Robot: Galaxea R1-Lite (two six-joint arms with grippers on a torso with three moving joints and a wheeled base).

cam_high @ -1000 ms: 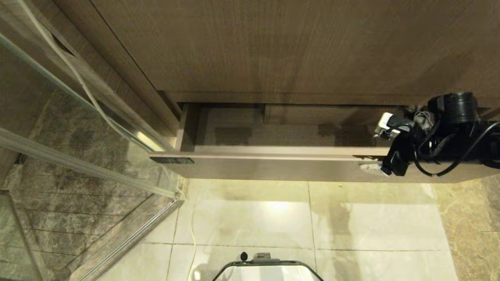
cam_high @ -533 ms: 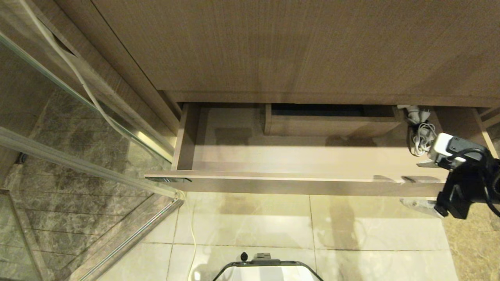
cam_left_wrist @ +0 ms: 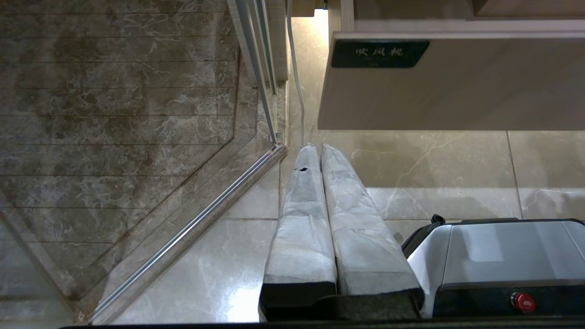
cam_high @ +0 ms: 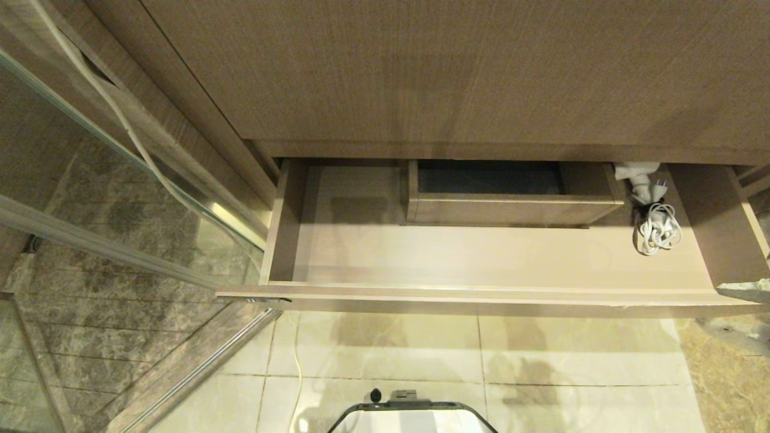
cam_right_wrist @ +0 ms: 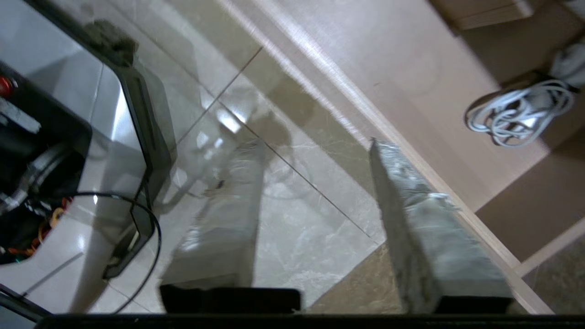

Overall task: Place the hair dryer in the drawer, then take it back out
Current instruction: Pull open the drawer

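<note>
The drawer (cam_high: pixel 457 294) stands pulled far out under the vanity; its black plate shows in the left wrist view (cam_left_wrist: pixel 379 53). The hair dryer (cam_high: pixel 639 179) lies in the drawer's back right corner. Only a white part of it and the bundled cord (cam_high: pixel 659 231) show; the barrel is hidden under the cabinet. The cord (cam_right_wrist: pixel 516 114) also shows in the right wrist view, on the drawer floor (cam_right_wrist: pixel 402 68). My right gripper (cam_right_wrist: pixel 311 144) hangs open and empty over the floor tiles, just outside the drawer's right front corner (cam_high: pixel 737 313). My left gripper (cam_left_wrist: pixel 315 148) is shut, parked low by the drawer's left end.
A boxed cut-out (cam_high: pixel 511 201) sits at the drawer's back middle. A taller wood-grain panel (cam_high: pixel 421 72) overhangs it. A glass shower door (cam_high: pixel 120 240) with a metal rail stands at the left. A thin white cable (cam_high: pixel 295 361) crosses the tiles. My base (cam_high: pixel 409 415) is below.
The drawer has slid much farther out. My right arm has drawn back off the drawer front to the right edge of the head view, uncovering the cord.
</note>
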